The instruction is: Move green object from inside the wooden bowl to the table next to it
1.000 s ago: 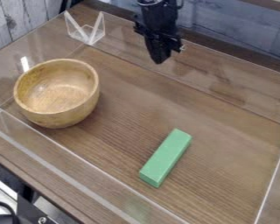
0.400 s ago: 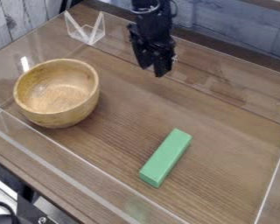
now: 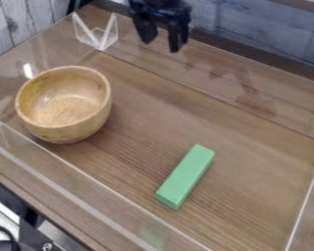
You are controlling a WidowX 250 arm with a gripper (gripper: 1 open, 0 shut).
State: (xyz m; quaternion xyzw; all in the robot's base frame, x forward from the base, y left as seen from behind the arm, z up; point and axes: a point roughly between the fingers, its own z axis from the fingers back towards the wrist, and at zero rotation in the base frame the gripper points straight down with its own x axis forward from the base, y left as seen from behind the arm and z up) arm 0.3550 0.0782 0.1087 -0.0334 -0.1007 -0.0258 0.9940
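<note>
The green object is a bright-green block lying flat on the brown wood-grain table, in the near right part, well to the right of the wooden bowl. The bowl stands at the left and nothing shows inside it. My gripper hangs at the top middle of the view, above the far side of the table, pointing down with its dark fingers spread apart and nothing between them. It is far from both the block and the bowl.
A low clear acrylic wall runs around the table's edge. A clear angular bracket stands at the far left corner, just left of the gripper. Grey planks form the backdrop.
The gripper has opened from shut and has risen and drifted left toward the top of the view. The block and the bowl have not moved.
</note>
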